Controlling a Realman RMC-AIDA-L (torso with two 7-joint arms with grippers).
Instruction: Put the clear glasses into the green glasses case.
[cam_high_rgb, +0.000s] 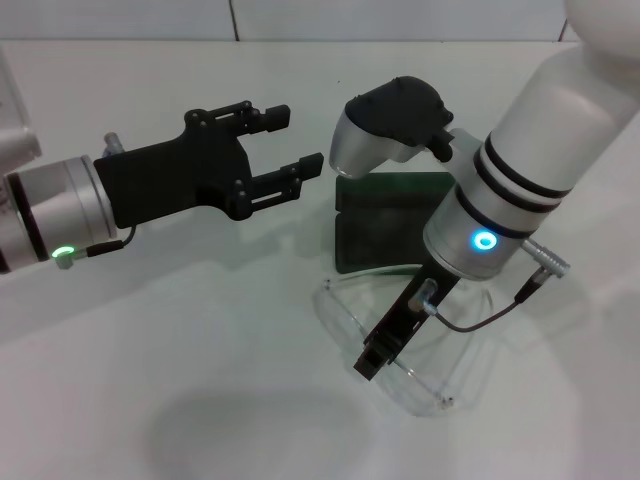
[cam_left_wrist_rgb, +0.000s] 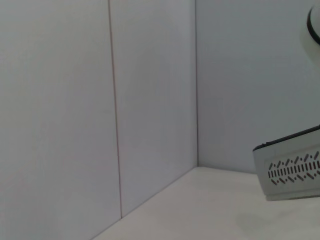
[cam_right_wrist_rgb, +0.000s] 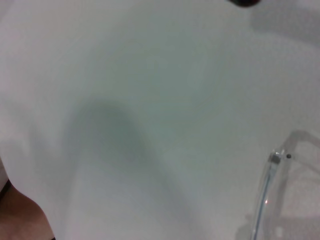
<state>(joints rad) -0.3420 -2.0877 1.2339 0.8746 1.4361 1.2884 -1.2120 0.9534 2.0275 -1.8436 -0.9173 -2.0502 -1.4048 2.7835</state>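
Note:
The clear glasses (cam_high_rgb: 432, 352) lie on the white table just in front of the green glasses case (cam_high_rgb: 385, 215); a hinge and a clear arm of the glasses (cam_right_wrist_rgb: 270, 185) show in the right wrist view. The case is dark green and partly hidden behind my right arm. My right gripper (cam_high_rgb: 372, 358) reaches down to the glasses' middle, right at the clear frame. Whether it holds the frame does not show. My left gripper (cam_high_rgb: 292, 142) hovers open and empty above the table, left of the case.
The white table (cam_high_rgb: 180, 380) spreads to the left and front. A white wall with panel seams (cam_left_wrist_rgb: 115, 110) and a white vented housing (cam_left_wrist_rgb: 292, 170) appear in the left wrist view.

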